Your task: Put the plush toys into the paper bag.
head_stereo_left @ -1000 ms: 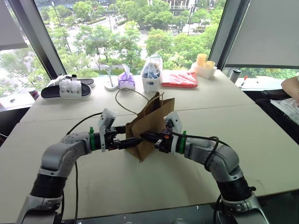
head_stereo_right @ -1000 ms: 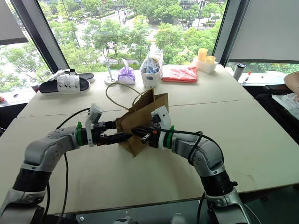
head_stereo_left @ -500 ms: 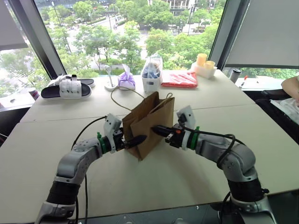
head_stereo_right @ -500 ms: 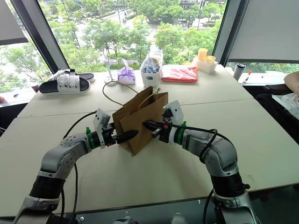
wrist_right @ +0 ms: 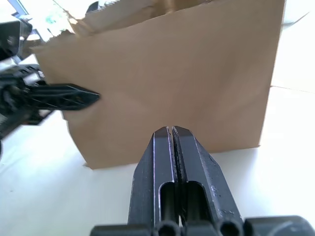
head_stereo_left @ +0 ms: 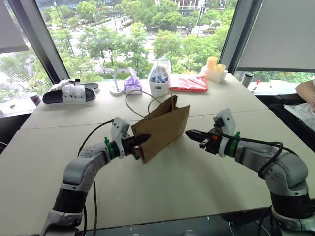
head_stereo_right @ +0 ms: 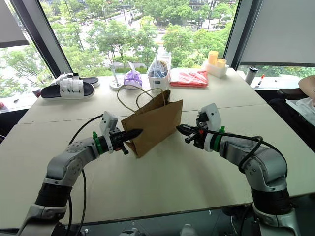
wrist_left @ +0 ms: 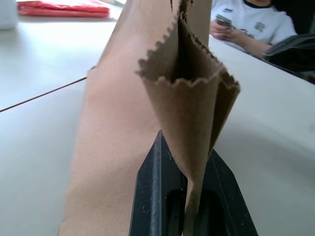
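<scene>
Behind paper bag (head_stereo_left: 165,127): white container (head_stereo_left: 159,84), purple pouch (head_stereo_left: 133,84), sandal (head_stereo_left: 69,93).

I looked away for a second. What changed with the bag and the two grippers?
The right gripper let go of the paper bag and drew off to the right, shut and clear of it. The left gripper closed on the bag's edge. The bag now hangs wider and flatter. The sandal and far-edge items stayed put.

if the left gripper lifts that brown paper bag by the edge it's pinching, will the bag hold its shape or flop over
Probably it sags: the paper bag already leans and its pinched edge buckles between the left gripper fingers. It looks light, likely empty, so it should lift easily but swing. The thin serrated rim might tear if tugged.
</scene>
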You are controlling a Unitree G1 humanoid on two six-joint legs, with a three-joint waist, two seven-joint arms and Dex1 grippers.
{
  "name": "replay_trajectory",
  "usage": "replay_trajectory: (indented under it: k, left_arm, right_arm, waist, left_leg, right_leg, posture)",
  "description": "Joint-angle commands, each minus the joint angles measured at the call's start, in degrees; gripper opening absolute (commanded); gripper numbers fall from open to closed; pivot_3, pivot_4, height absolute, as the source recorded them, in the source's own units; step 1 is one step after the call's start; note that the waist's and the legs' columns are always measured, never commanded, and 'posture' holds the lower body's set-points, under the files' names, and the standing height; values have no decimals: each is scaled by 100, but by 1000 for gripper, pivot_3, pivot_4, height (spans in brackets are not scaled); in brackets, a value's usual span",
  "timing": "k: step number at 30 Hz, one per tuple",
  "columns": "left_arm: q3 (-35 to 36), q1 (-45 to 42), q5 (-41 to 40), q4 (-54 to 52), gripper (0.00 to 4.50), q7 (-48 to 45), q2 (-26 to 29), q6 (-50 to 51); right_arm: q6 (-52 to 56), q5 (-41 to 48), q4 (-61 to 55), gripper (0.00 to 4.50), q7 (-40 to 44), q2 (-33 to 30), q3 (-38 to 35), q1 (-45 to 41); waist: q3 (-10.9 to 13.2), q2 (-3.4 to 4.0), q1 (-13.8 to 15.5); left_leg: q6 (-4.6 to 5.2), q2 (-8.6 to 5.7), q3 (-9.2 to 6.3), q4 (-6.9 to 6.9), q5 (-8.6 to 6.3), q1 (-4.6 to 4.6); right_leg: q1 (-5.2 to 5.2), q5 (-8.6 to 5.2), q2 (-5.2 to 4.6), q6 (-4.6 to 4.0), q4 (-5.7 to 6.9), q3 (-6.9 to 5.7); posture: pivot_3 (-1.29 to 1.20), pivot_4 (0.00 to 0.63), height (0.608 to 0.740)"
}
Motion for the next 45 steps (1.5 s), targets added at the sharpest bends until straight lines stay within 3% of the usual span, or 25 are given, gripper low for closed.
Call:
replay_trajectory:
  k: [1, 6, 11, 19, 25, 28, 34, 35, 45]
  left_arm:
    - [13, -433, -394, 56, 52, -970, 259, -12]
    - [-154, -1339, -870, 679, 52, -2548, 724, 541]
    - [-902, -1883, -107, 1980, 52, -3903, 910, -209]
    - [-1268, -2605, 1000, 4449, 52, -4436, 317, -1779]
    - [-1076, -2518, 1296, 4845, 52, -4184, 213, -2162]
    - [-924, -2362, 1259, 4567, 899, -4104, 322, -2001]
    - [-684, -1921, 1129, 3650, 3995, -3941, 653, -1662]
    - [-629, -1822, 1107, 3419, 4273, -3884, 742, -1593]
    - [421, -627, 200, 840, 4396, -3307, 2034, -35]
  right_arm:
    - [-320, -140, 164, 0, 322, -324, -163, -14]
    - [-534, -298, 522, 0, 781, -1185, -803, 421]
    - [-355, 13, 81, 0, 1229, -1800, -1717, 1379]
    - [-73, 318, -489, 0, 1113, -1828, -2197, 1900]
    - [-8, 406, -631, 0, 905, -1762, -2144, 1883]
    - [-20, 452, -631, 0, 890, -1794, -2027, 1795]
    - [-76, 456, -491, 0, 1007, -1912, -1757, 1511]
    - [-88, 436, -476, 0, 1036, -1938, -1717, 1474]
    - [-187, 495, -803, 0, 1652, -2498, -1623, 1580]
  waist:
    - [1, -1, 12]
    - [1, -1, 28]
    - [-1, 2, -10]
    - [1, -1, 16]
    - [2, -2, 24]
    - [2, -2, 15]
    - [2, -2, 4]
    - [2, -2, 1]
    - [2, 1, 11]
  left_leg:
    - [0, 0, 0, 1, 0, 0]
    - [4, -1, -7, 4, -2, -4]
    - [32, -3, 0, 0, -18, -1]
    - [34, 3, 5, 13, -19, -1]
    - [36, 2, 2, 12, -21, -3]
    - [36, 2, 2, 13, -21, -3]
    - [36, 4, -1, 12, -20, -1]
    - [36, 4, 0, 12, -20, -1]
    - [35, 8, -3, 10, -21, -1]
  right_leg:
    - [2, 0, 0, 0, -1, -1]
    - [21, 1, 0, 1, -32, -14]
    - [31, 0, -1, 3, -52, -16]
    - [33, 0, -1, 3, -51, -15]
    - [33, 1, -4, 5, -54, -16]
    - [33, 1, -4, 5, -51, -15]
    - [32, 1, -3, 5, -47, -16]
    - [32, 1, -3, 5, -48, -16]
    - [29, 1, -4, 5, -49, -14]
  posture:
    - [0, 150, 740]
    - [0, 150, 740]
    - [0, 150, 740]
    - [0, 150, 740]
    - [0, 150, 740]
    - [0, 150, 740]
    - [0, 150, 740]
    - [0, 150, 740]
    - [0, 150, 740]
